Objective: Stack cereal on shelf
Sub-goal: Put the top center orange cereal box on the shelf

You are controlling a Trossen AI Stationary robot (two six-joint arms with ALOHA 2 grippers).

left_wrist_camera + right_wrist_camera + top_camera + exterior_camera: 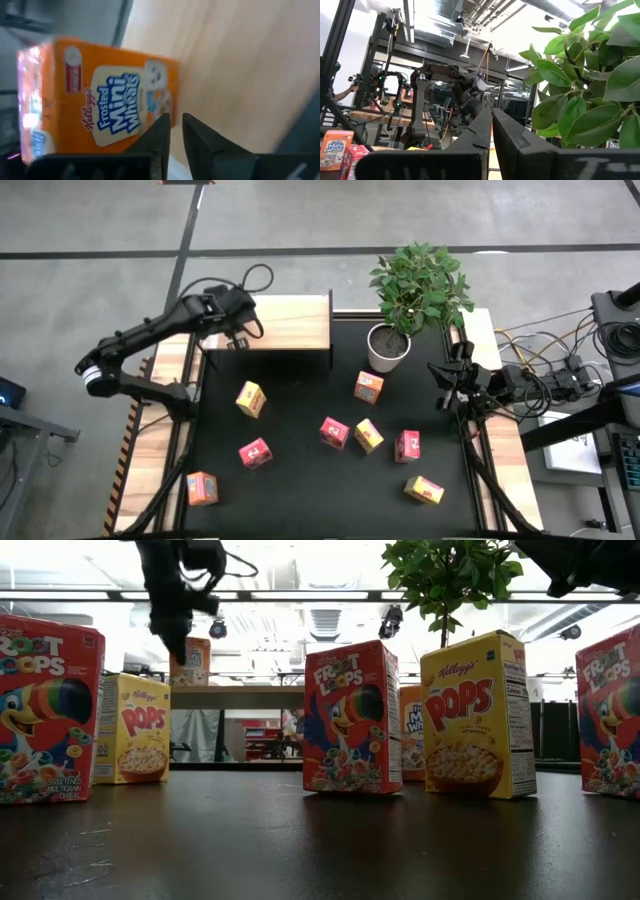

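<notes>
An orange cereal box (100, 100) stands on the light wooden shelf (285, 323) near its left end; in the low view this box (197, 658) shows behind my left arm. My left gripper (175, 120) hovers just in front of the box's lower corner, its fingers drawn together with only a slit between them and nothing in it. Several more cereal boxes stand on the black table, among them a yellow one (250, 399), a red one (334, 432) and an orange one (368, 387). My right gripper (447, 385) waits shut at the table's right edge.
A potted plant (390, 345) stands just right of the shelf at the far side. Cables and gear (560, 380) lie beyond the right edge. In the low view, red (350, 720) and yellow (478, 715) boxes stand close to the camera.
</notes>
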